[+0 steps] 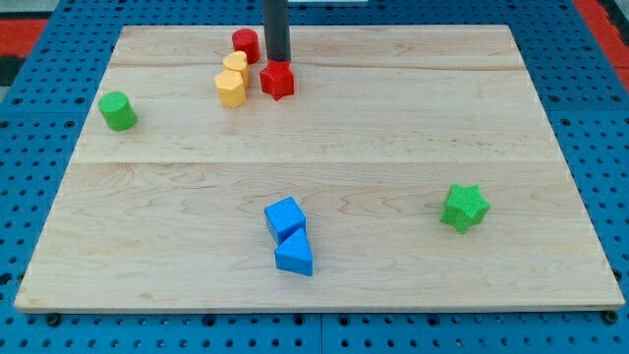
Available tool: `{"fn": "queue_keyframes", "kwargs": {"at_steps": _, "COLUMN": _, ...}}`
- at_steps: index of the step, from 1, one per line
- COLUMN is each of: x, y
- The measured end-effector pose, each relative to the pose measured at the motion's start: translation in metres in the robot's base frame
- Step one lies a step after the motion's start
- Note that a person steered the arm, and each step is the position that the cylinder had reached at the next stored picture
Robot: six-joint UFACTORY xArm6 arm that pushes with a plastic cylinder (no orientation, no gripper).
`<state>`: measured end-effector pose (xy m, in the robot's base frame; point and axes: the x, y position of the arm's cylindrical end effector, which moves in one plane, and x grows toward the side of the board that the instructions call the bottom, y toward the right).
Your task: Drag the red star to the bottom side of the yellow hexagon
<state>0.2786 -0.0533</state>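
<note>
The red star (278,80) lies near the view's top, just right of the yellow hexagon (230,88). A second yellow block (236,64) sits just above the hexagon, touching it. A red cylinder (246,44) stands above that. My tip (279,61) comes down from the view's top and rests right at the red star's upper edge, to the right of the red cylinder and the yellow blocks.
A green cylinder (118,110) sits at the view's left. A blue cube (285,217) and a blue triangle (294,256) lie together at the view's bottom middle. A green star (464,206) is at the view's right. The wooden board (393,128) rests on a blue pegboard.
</note>
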Motion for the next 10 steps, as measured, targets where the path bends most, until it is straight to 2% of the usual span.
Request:
{"fn": "queue_keyframes", "kwargs": {"at_steps": 2, "x": 0.047, "y": 0.012}}
{"fn": "queue_keyframes", "kwargs": {"at_steps": 4, "x": 0.054, "y": 0.061}}
{"fn": "queue_keyframes", "kwargs": {"at_steps": 5, "x": 0.072, "y": 0.049}}
{"fn": "queue_keyframes", "kwargs": {"at_steps": 7, "x": 0.097, "y": -0.014}}
{"fn": "queue_keyframes", "kwargs": {"at_steps": 8, "x": 0.124, "y": -0.031}}
{"fn": "queue_keyframes", "kwargs": {"at_steps": 10, "x": 0.136, "y": -0.052}}
